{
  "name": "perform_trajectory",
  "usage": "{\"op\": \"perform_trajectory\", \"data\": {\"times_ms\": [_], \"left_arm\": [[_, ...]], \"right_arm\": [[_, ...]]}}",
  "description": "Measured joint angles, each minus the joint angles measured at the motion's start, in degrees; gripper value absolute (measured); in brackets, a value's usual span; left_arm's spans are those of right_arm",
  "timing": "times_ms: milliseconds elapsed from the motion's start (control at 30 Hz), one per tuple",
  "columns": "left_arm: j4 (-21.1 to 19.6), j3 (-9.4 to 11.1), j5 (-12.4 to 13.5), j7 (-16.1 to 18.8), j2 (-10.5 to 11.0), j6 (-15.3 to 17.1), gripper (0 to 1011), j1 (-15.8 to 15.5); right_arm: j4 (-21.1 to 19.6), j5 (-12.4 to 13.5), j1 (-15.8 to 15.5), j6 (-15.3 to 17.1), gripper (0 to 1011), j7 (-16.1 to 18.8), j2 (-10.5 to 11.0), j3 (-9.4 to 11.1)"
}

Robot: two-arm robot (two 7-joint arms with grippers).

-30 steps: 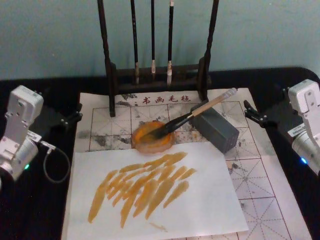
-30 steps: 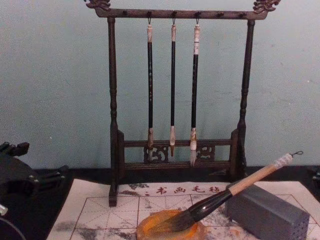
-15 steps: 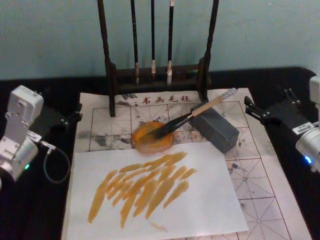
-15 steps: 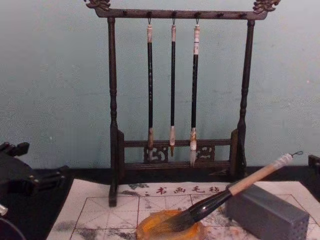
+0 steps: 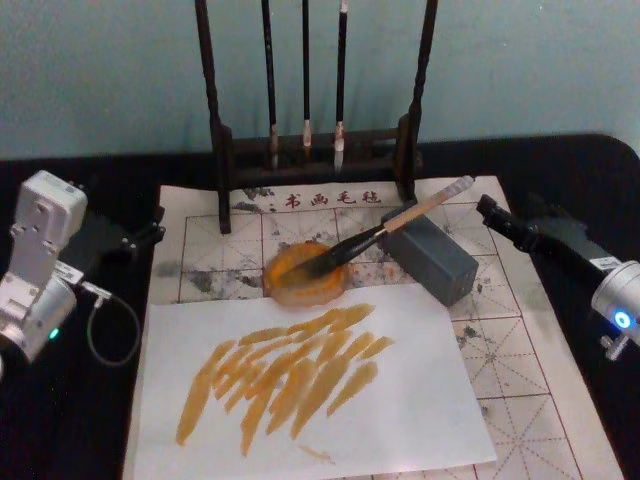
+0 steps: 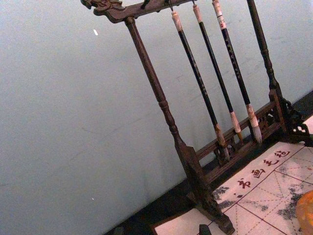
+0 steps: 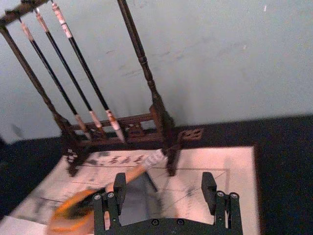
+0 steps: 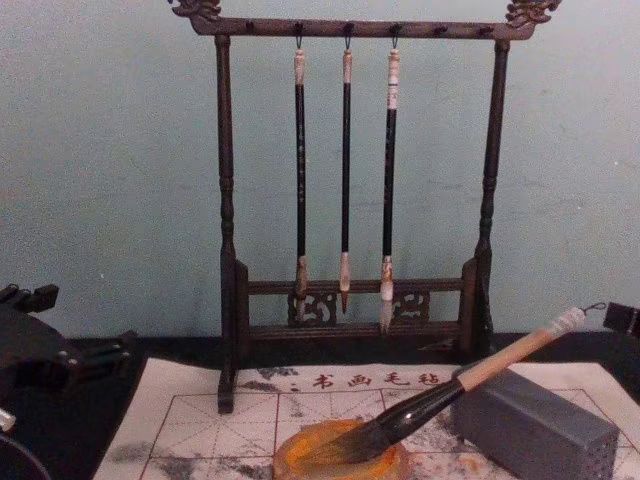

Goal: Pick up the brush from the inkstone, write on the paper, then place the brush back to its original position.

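The brush (image 5: pixel 385 228) lies slanted, its dark tip in the round orange inkstone (image 5: pixel 305 272) and its tan handle propped on a grey block (image 5: pixel 432 255). The chest view shows the brush (image 8: pixel 480 375) the same way over the inkstone (image 8: pixel 340 460). The red-gridded paper (image 5: pixel 500 350) lies under them, and a white sheet (image 5: pixel 410 400) on top carries orange strokes. My right gripper (image 5: pixel 488 207) hovers just right of the brush's white end, apart from it. In the right wrist view that gripper (image 7: pixel 164 188) is open and holds nothing. My left gripper (image 5: pixel 152 226) stays at the paper's left edge, open.
A dark wooden rack (image 5: pixel 315 150) with three thin hanging brushes stands behind the inkstone, close to the brush's end. A grey cable (image 5: pixel 110 330) loops beside the left arm. Black tabletop (image 5: pixel 590 170) surrounds the paper.
The right arm has swung in, bringing its gripper leftward, closer to the brush's white end. Brush, inkstone and left arm have not moved.
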Motion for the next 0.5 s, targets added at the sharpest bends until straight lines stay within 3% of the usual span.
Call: {"op": "perform_trajectory", "data": {"times_ms": [233, 500], "left_arm": [[0.0, 0.0, 0.0, 0.0, 0.0, 0.0, 1001, 0.0], [0.0, 0.0, 0.0, 0.0, 0.0, 0.0, 1001, 0.0]], "right_arm": [[1.7, 10.1, 1.1, 7.8, 1000, 2.2, -1.6, 1.3], [4.8, 17.7, 3.3, 13.5, 1000, 1.9, -3.6, 2.0]]}}
